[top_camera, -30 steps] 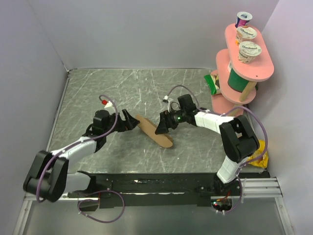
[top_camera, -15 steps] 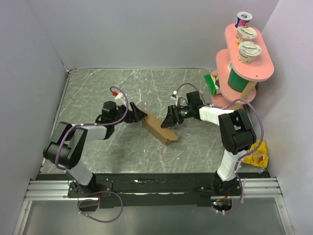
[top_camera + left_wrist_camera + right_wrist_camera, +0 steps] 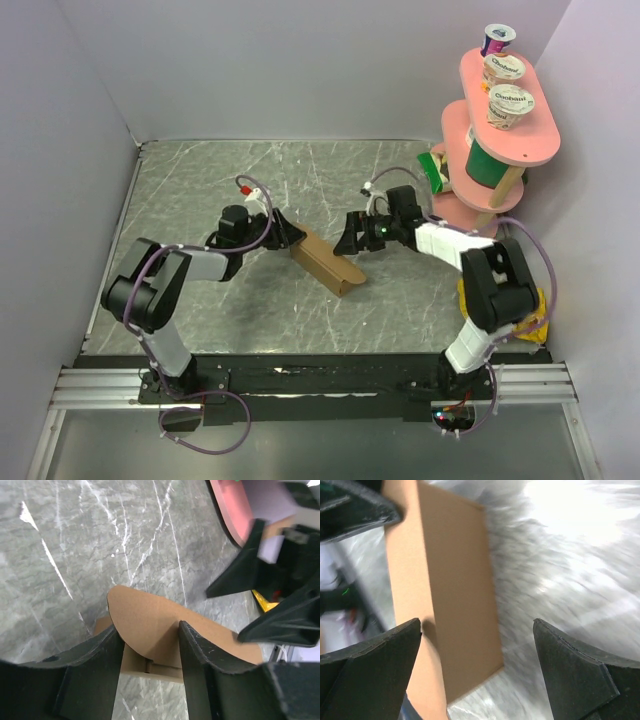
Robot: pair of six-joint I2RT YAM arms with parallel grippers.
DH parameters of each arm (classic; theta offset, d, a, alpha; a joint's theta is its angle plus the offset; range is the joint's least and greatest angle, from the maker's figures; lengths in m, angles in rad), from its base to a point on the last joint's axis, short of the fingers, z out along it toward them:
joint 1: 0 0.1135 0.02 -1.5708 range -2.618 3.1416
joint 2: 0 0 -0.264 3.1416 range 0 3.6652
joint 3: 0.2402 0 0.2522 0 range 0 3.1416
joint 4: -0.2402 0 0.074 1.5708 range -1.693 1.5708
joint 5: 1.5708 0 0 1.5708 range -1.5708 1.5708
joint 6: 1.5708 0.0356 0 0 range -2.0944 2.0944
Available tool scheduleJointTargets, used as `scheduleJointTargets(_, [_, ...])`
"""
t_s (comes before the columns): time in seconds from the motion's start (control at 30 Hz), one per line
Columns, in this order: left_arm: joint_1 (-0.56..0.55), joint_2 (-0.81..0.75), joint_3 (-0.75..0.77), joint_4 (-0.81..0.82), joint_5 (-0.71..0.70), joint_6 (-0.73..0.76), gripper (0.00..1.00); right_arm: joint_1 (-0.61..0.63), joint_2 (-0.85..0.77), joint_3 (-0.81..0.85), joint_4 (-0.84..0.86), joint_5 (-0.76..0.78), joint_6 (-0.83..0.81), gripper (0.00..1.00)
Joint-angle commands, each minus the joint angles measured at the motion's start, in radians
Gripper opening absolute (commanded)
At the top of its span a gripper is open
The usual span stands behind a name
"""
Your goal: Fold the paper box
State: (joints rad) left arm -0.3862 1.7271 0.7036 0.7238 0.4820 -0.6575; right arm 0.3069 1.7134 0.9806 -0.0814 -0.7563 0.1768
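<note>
Change over the last second: your left arm drew its elbow up and in and carried the left gripper (image 3: 292,237) to the far-left end of the paper box (image 3: 326,263). The right gripper (image 3: 348,241) pulled back from it. The box looked more raised than it had.

Position: the box lay diagonally on the grey marbled table (image 3: 250,180), mid-workspace, between your two grippers.

Tools: the right gripper stood wide apart with nothing between its fingers (image 3: 385,650), just beside the box's right end. The left jaws were part-way in, astride a rounded flap (image 3: 150,625). I could not tell whether they had bitten on it.

Risk, as a judgement: with the right gripper off, nothing braced the box. A push or pull on the flap could have slid or swivelled it across the smooth table. An off-centre pinch could have crumpled the flap instead of bending it at its crease.

Unclear: the right wrist view was motion-blurred. Tabs, slots and crease lines were not legible. The left fingers hid the flap's base.
</note>
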Motion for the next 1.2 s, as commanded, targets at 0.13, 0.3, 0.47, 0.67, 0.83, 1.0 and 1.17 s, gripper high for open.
scheduleJointTargets(0.13, [-0.039,-0.120,-0.075,-0.020,-0.131,-0.037,0.51,0.008,-0.342,-0.094,-0.040,0.477,0.107,0.99])
scheduleJointTargets(0.3, [-0.077,-0.161,-0.098,-0.053,-0.183,-0.067,0.51,0.023,-0.435,-0.128,-0.152,0.468,0.176,0.98])
scheduleJointTargets(0.47, [-0.097,-0.172,-0.096,-0.080,-0.232,-0.088,0.49,0.023,-0.558,-0.203,-0.169,0.413,0.289,0.95])
scheduleJointTargets(0.67, [-0.121,-0.189,-0.095,-0.118,-0.269,-0.091,0.48,0.029,-0.613,-0.298,-0.149,0.327,0.392,0.93])
scheduleJointTargets(0.83, [-0.137,-0.213,-0.095,-0.135,-0.283,-0.099,0.52,0.060,-0.640,-0.336,-0.103,0.311,0.461,0.93])
scheduleJointTargets(1.0, [-0.145,-0.222,-0.093,-0.139,-0.283,-0.110,0.53,0.067,-0.643,-0.359,-0.069,0.302,0.495,0.93])
scheduleJointTargets(1.17, [-0.158,-0.227,-0.087,-0.156,-0.283,-0.106,0.53,0.070,-0.618,-0.359,-0.049,0.275,0.517,0.93])
